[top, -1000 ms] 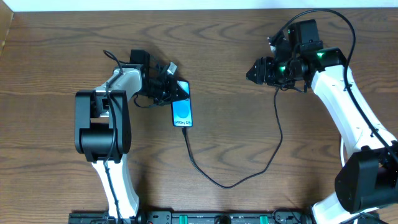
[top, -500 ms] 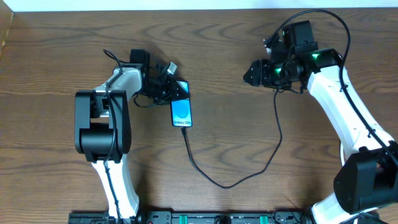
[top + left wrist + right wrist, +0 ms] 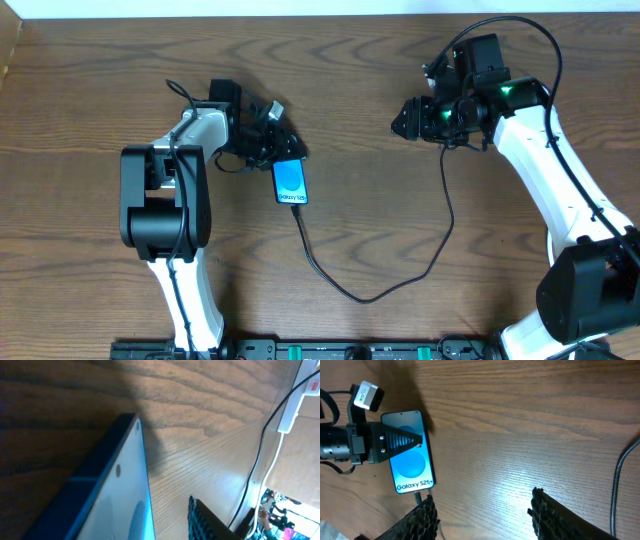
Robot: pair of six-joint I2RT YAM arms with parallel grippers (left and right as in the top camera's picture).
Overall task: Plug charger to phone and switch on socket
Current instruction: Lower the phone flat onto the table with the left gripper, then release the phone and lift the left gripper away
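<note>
The phone (image 3: pixel 291 182) lies flat on the table with its blue screen lit; the right wrist view shows it too (image 3: pixel 410 460). The black charger cable (image 3: pixel 365 297) is plugged into its near end, loops over the table and runs up under the right arm. My left gripper (image 3: pixel 272 143) is open at the phone's far end, with one finger over the screen. My right gripper (image 3: pixel 410 118) is open and empty, and hovers over bare wood (image 3: pixel 482 495). The socket (image 3: pixel 300 395) shows only in the left wrist view, white with a red switch mark. I cannot see the charger's white plug head.
The socket's white cord (image 3: pixel 267 470) runs beside the black cable (image 3: pixel 255 460) in the left wrist view. The table's far edge (image 3: pixel 320 14) runs along the top of the overhead view. The arm bases (image 3: pixel 165 215) stand at the near left and right.
The phone has slid a little toward the table's near edge and turned slightly at the left gripper. The right gripper has shifted a little to the left.
</note>
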